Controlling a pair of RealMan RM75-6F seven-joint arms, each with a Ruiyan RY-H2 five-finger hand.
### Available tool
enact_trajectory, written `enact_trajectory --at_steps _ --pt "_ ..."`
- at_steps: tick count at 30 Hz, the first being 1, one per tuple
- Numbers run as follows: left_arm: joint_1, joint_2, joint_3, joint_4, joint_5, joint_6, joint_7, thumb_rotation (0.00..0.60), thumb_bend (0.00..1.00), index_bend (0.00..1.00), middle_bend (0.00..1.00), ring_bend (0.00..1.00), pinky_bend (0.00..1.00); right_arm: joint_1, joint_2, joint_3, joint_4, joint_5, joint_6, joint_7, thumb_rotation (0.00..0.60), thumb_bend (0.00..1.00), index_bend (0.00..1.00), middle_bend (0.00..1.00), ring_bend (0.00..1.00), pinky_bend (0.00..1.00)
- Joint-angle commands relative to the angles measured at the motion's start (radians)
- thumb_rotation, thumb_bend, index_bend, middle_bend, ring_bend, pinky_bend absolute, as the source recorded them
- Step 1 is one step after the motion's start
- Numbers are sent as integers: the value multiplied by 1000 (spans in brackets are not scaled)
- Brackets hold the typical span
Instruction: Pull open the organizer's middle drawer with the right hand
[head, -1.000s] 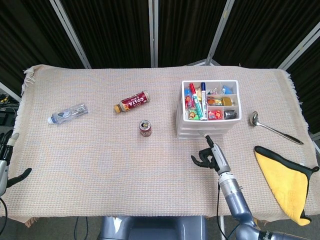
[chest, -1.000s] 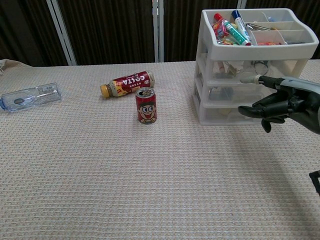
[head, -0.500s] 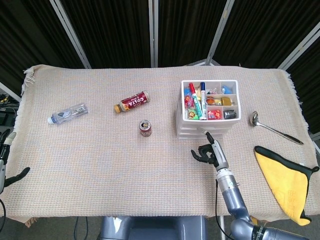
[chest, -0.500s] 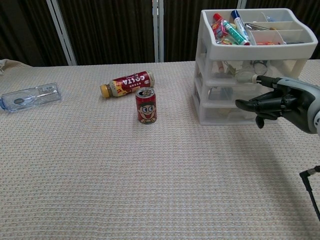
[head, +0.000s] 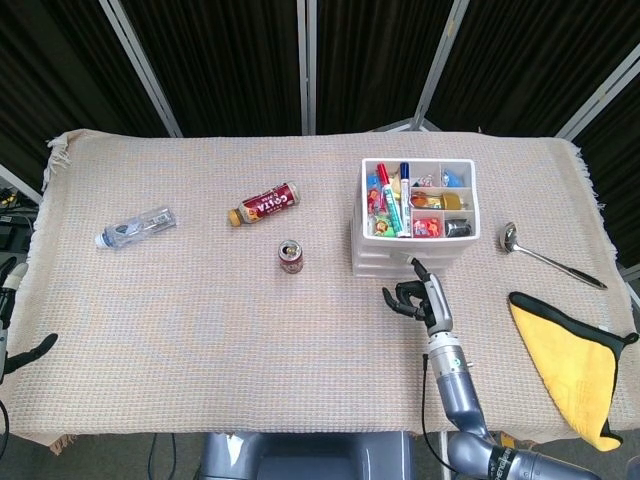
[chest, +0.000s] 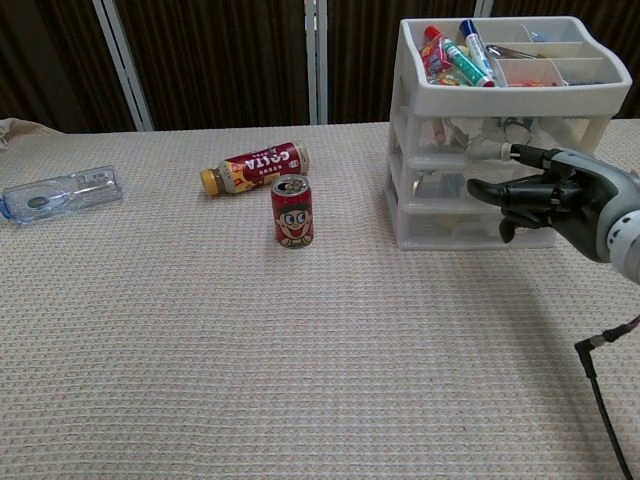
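- The organizer (head: 415, 225) stands on the bench (head: 200, 340) at about 2 o'clock from the bench's middle; it is white, with three drawers under an open top tray.
- The tray holds markers (chest: 455, 50) on its left side and small items in the other compartments.
- The middle drawer (chest: 440, 192) looks shut or nearly so; the views do not show a clear gap.
- The right hand (chest: 545, 195) is right at the drawer fronts, at 6 o'clock from the organizer in the head view (head: 420, 300).
- One of its fingers (chest: 515, 153) is stretched out at about the seam between the top and middle drawers; the rest are curled in below it, short of the middle drawer's front.
- I cannot tell whether any fingertip has hooked the drawer's lip or only touches it.
- The left hand (head: 12, 335) shows only at the left edge of the head view, off the bench at 8 o'clock; its fingers seem apart and hold nothing.
- A red can (head: 290, 256) stands upright at 9 o'clock from the organizer.
- A red bottle (head: 263, 204) lies on its side at 11 o'clock from the can.
- A clear bottle (head: 135, 228) lies far out at 9 o'clock.
- A spoon (head: 548, 256) lies at 3 o'clock from the organizer.
- A yellow cloth (head: 580, 365) sits at 5 o'clock from the spoon, near the bench's edge.
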Motion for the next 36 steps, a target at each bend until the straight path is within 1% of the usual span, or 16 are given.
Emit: enact_trajectory --at_steps 1,9,22,25,30,36 --pt "0 0 0 0 -1 0 -1 600 68 0 0 0 0 -5 -7 2 7 -8 -4 23 600 293 250 909 911 700" --pt "-1 0 0 -2 0 -2 5 600 68 0 0 0 0 -17 -9 -2 10 -36 2 49 600 295 267 909 910 700" --pt "-1 3 1 -3 2 -2 -3 600 68 0 0 0 0 -48 -14 -41 -11 -100 27 79 600 295 297 909 911 699" --pt "-1 4 1 -3 4 -1 -4 600 68 0 0 0 0 -49 -18 -40 -6 -94 29 75 600 295 289 909 911 699" --pt "-1 4 0 -2 -1 -4 -7 600 68 0 0 0 0 -52 -21 -32 6 -78 28 73 600 295 242 909 911 699" --pt "-1 3 0 -2 1 -4 -4 600 68 0 0 0 0 -58 -13 -26 1 -70 27 72 600 295 238 908 908 698"
